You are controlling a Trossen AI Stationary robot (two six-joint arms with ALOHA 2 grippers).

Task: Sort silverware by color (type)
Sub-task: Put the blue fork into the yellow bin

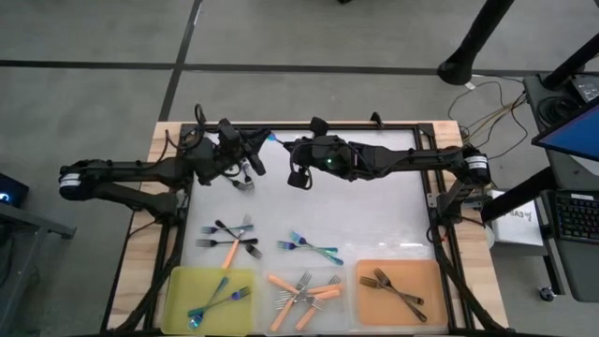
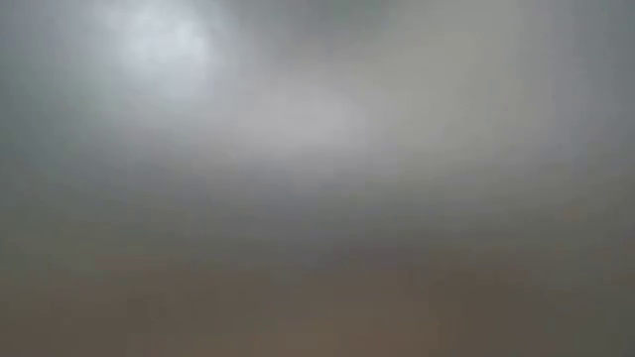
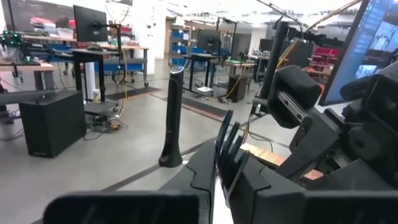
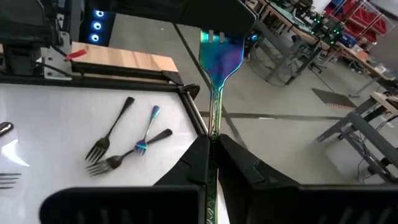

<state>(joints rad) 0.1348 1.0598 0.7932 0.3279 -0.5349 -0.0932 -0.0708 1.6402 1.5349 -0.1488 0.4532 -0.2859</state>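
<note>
An iridescent blue-teal fork (image 4: 220, 59) hangs above the far part of the white table (image 1: 374, 215), between my two grippers. My right gripper (image 4: 213, 146) is shut on it, and my left gripper (image 3: 217, 180) is shut on its other end. In the high view the two grippers meet, left (image 1: 260, 152) and right (image 1: 284, 145), with a bit of the fork (image 1: 271, 139) showing between them. Loose forks lie on the table: a dark and orange pile (image 1: 229, 239) and some blue-teal ones (image 1: 309, 247). My left gripper pinches the fork's tine end (image 3: 229, 140) between its two fingers, coming level from the table's left; the tines stick out past the fingers. The fork is lifted clear of the table. My right gripper pinches the fork's handle (image 4: 215, 118) between its two fingers, coming from the table's right, slanting slightly down. The fingers lie along the handle. The fork's head points away from the fingers, toward the left gripper, clear of the table.
Three trays stand along the near edge: a yellow one (image 1: 211, 298) with blue-teal forks, a clear one (image 1: 304, 298) with orange-handled forks, an orange one (image 1: 401, 292) with dark forks. More forks (image 1: 243, 183) lie below the left gripper. A black frame (image 1: 432, 187) borders the table.
</note>
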